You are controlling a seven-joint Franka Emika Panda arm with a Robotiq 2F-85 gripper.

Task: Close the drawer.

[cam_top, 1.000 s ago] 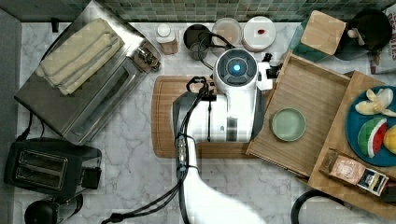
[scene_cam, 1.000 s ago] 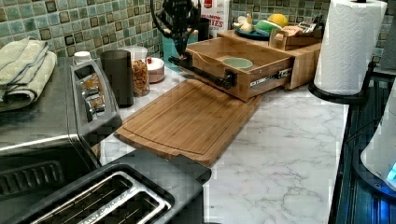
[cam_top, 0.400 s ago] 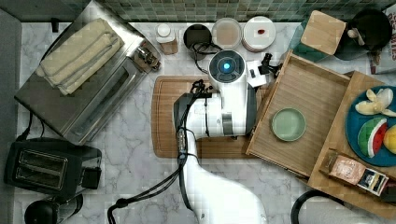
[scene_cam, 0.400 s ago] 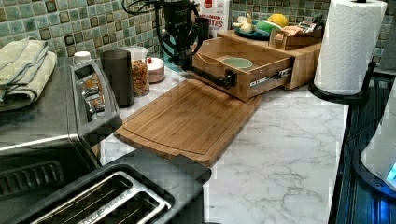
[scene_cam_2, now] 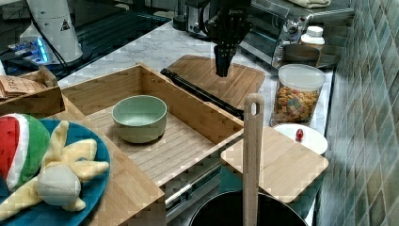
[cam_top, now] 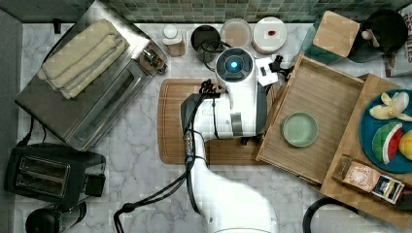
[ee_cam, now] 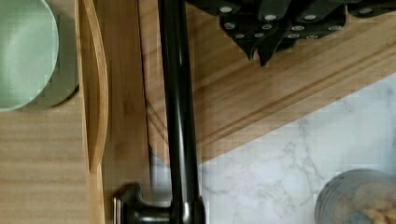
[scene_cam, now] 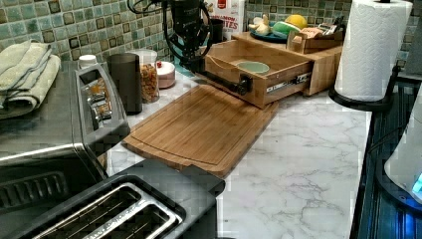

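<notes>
Currently bamboo drawer point(cam_top: 320, 97) pulled out open at 3 o'clock of cutting board point(cam_top: 170, 121) in top view, green bowl point(cam_top: 300, 129) inside. End effector point(scene_cam_2: 222, 66) hangs above board just beside drawer's black bar handle point(ee_cam: 177, 107), not touching; fingertips point(ee_cam: 261, 51) close together, nothing between. Cereal jar point(scene_cam_2: 296, 96) near on marble worktop point(scene_cam: 308, 164).

drawer point(cam_top: 318, 99): light bamboo, fine straight grain; black bar handle point(ee_cam: 180, 116) on its front
bowl point(cam_top: 300, 129) in the drawer: pale green, plain
cutting board point(scene_cam: 204, 127) beside the drawer: reddish-brown wood
desk point(scene_cam: 298, 164): white marble, grey veining
wall point(scene_cam: 74, 30) behind the drawer: green-teal small square tiles
gripper point(scene_cam_2: 221, 66): black
arm point(cam_top: 233, 111): white, blue light ring on top
plate point(cam_top: 367, 128) next to the drawer: blue
</notes>
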